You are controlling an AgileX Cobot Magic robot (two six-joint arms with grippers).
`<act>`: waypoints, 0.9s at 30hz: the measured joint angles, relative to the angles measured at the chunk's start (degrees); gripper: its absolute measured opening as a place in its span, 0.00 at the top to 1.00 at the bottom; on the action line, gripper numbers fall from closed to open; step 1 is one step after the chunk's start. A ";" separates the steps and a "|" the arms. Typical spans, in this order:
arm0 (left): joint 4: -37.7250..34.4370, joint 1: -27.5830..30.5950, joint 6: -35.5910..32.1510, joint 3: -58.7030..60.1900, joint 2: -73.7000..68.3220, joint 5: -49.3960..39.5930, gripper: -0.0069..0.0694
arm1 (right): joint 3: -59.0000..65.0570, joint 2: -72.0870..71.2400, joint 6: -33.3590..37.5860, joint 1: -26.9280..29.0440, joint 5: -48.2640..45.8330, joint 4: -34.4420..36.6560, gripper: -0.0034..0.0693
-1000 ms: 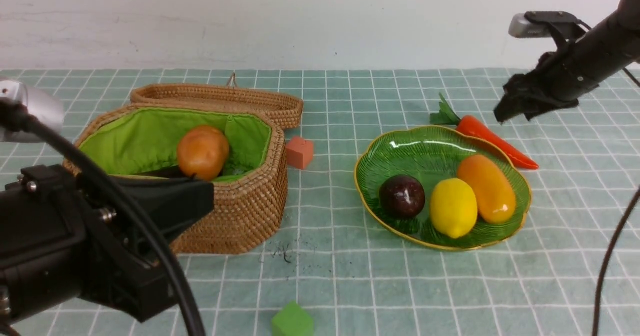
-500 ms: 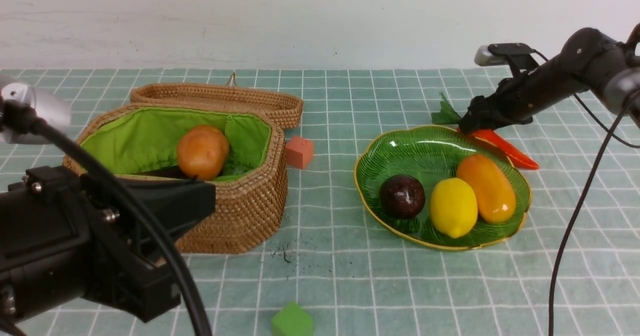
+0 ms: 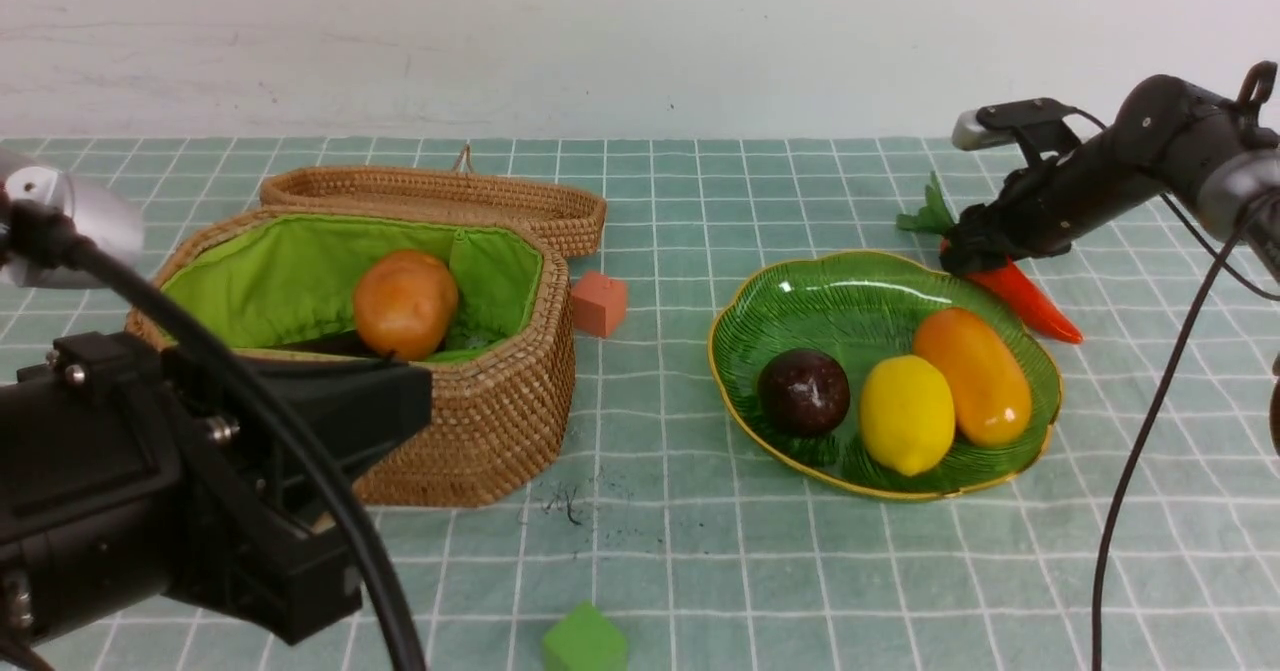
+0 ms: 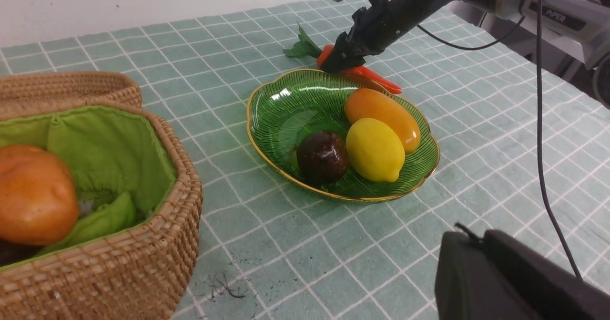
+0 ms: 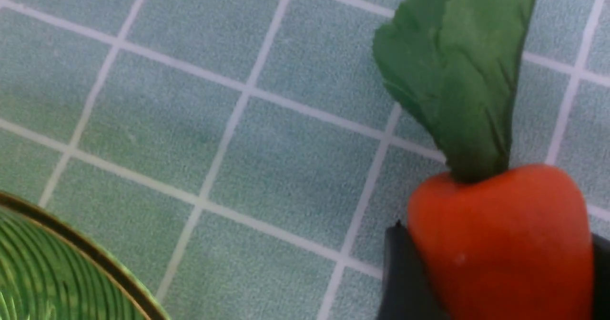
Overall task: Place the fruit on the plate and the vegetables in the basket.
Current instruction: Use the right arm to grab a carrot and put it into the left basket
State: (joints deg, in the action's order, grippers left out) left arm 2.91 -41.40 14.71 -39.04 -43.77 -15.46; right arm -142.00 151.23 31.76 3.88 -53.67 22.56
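Down comes the right gripper (image 3: 968,251) from high at two o'clock, and the orange toy carrot with green leaves (image 3: 1025,294) has shifted under it, leaves swinging right! The wrist view shows dark fingers (image 5: 405,282) pressed against both sides of the carrot's thick end, so it is grasping the carrot, which lies on the checked teal tablecloth (image 3: 700,531) just beyond the plate's one o'clock rim.

Fruit's done: dark purple mangosteen (image 3: 803,392), yellow lemon (image 3: 906,414) and orange-yellow oval mango (image 3: 973,376) all sit in the ribbed green glass plate (image 3: 850,296).

At nine o'clock, the brown wicker basket with green lining (image 3: 480,411) holds the brown-orange potato (image 3: 405,303) (other vegetables mostly hidden). Only the carrot looks left to move. The left gripper (image 3: 330,401) idles, clenched and empty.
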 joint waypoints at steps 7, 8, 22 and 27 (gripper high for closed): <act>0.93 0.00 0.04 0.00 0.00 -0.41 0.86 | 0.37 -4.80 -2.80 0.00 -10.78 -2.23 0.43; 0.92 0.00 0.04 0.00 0.00 -0.58 0.86 | 0.36 -6.68 -3.55 -0.07 -12.59 -2.08 0.43; 11.24 7.21 11.52 0.00 5.58 -14.14 0.93 | 0.06 -25.64 3.36 -26.74 -15.69 14.44 0.43; 18.93 10.68 18.64 0.00 9.39 -16.04 0.93 | 0.06 -23.80 8.93 -36.51 -6.72 19.25 0.43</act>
State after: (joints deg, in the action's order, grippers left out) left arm 21.84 -30.72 33.35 -39.04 -34.38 -31.49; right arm -141.93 127.44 40.69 -32.63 -60.38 41.81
